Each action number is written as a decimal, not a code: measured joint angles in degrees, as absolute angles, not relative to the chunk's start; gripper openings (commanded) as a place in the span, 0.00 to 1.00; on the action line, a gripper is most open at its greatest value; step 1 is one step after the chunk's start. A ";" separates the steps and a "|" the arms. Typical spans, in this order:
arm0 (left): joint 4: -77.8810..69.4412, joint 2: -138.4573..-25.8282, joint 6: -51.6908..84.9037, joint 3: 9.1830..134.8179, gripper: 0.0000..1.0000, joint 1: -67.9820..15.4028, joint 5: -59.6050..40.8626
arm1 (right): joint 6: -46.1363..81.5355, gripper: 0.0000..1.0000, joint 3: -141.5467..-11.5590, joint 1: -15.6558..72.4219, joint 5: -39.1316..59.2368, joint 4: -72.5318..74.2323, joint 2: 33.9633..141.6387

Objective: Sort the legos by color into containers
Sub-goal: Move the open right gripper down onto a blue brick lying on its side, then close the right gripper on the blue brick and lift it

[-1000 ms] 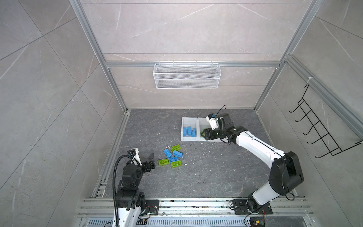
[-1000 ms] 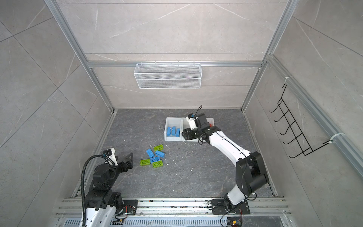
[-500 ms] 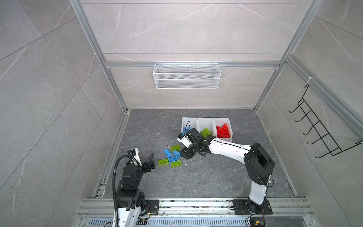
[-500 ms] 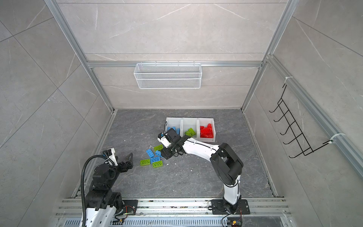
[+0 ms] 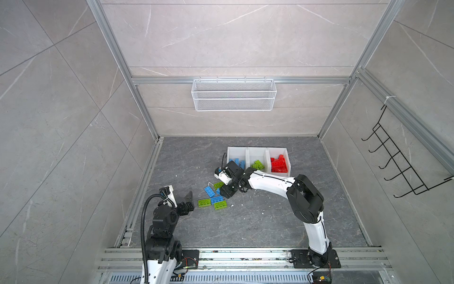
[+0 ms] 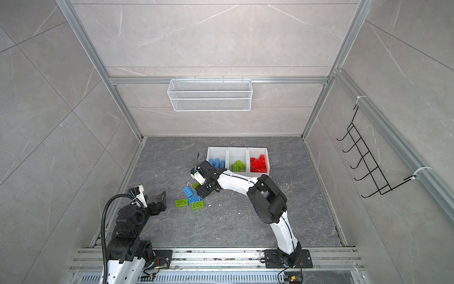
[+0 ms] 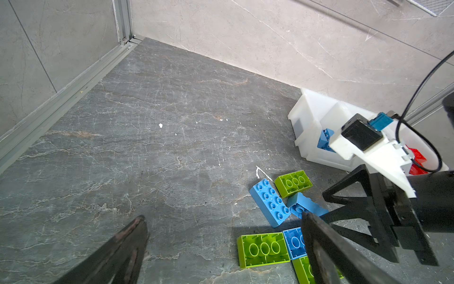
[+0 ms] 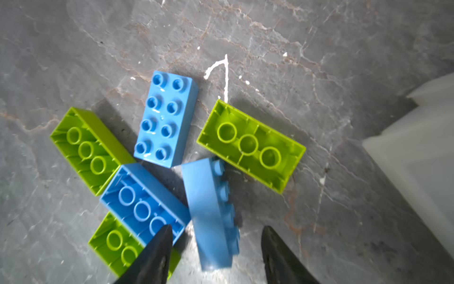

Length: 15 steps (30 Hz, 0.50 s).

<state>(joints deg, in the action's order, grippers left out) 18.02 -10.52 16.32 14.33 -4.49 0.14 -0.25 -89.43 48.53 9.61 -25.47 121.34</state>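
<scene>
Six loose legos lie in a cluster on the floor: three lime green (image 8: 250,145) (image 5: 204,203) (image 5: 220,204) and three blue. One blue brick lies studs up (image 8: 165,118), one upside down (image 8: 143,201), one on its side (image 8: 211,209). My right gripper (image 8: 216,227) (image 5: 224,193) is low over the cluster and open. Its fingers straddle the on-edge blue brick with a gap on each side. The containers (image 5: 258,149) stand behind it, holding blue (image 5: 237,162), green (image 5: 257,164) and red (image 5: 278,164) bricks. My left gripper (image 7: 223,221) (image 5: 190,204) is open and empty, left of the cluster.
A white wire basket (image 5: 233,94) hangs on the back wall and a black hook rack (image 5: 398,162) on the right wall. Aluminium rails (image 5: 145,186) run along the floor's left edge. White flecks dot the grey floor.
My right arm swung from the containers down to the brick cluster and its jaws narrowed around the on-edge blue brick. The left arm stayed still.
</scene>
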 measured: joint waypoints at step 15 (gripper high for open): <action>17.91 -11.94 16.53 14.33 1.00 -4.49 1.02 | 1.93 0.31 -89.76 48.51 6.87 -23.05 124.77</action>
